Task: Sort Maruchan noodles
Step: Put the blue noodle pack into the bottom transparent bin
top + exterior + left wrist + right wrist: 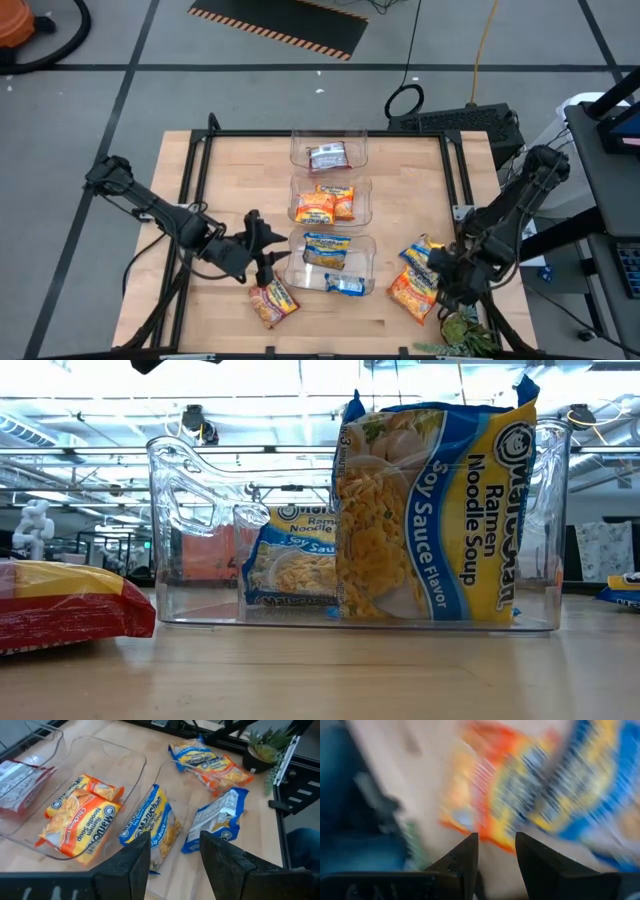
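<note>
Three clear bins stand in a row down the table's middle. The far bin (328, 148) holds a reddish-brown packet (326, 157). The middle bin has orange packets (325, 204) (80, 822). In the near bin, one blue-and-yellow packet (435, 510) stands upright against the wall and another (290, 565) leans behind it. A reddish packet (273, 302) (60, 605) lies flat left of the near bin. My left gripper (266, 257) (175, 855) is open beside that bin. My right gripper (446, 277) (496, 851) is open over a loose orange packet (411, 296) (485, 795) and a blue-and-yellow one (420, 255).
A black metal frame (452, 170) runs along the table's far and side edges. A small green plant (462, 328) sits at the near right corner, close to my right gripper. Bare wood (230, 180) shows left of the bins.
</note>
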